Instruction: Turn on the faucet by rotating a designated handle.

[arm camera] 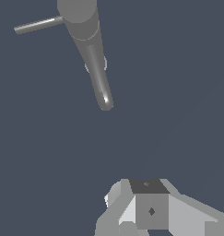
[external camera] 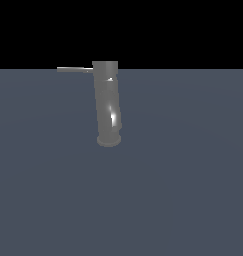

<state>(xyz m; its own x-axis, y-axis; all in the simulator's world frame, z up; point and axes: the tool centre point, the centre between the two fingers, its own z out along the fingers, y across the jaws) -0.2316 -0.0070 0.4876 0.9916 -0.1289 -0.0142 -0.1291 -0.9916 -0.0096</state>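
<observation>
The faucet (external camera: 107, 102) is a tall grey metallic cylinder that leans slightly on a flared round base on the grey floor. Its handle (external camera: 74, 69), a thin flat grey bar, sticks out level from the top toward the exterior view's left. The wrist view looks down along the faucet (arm camera: 92, 50) with the handle (arm camera: 38, 24) projecting from its top end. My gripper (arm camera: 148, 196) shows only as white and grey blocks at the edge of the wrist view, well apart from faucet and handle and touching nothing. It is out of the exterior view.
A flat dark grey floor (external camera: 183, 190) spreads all around the faucet. Beyond its far edge there is only black background.
</observation>
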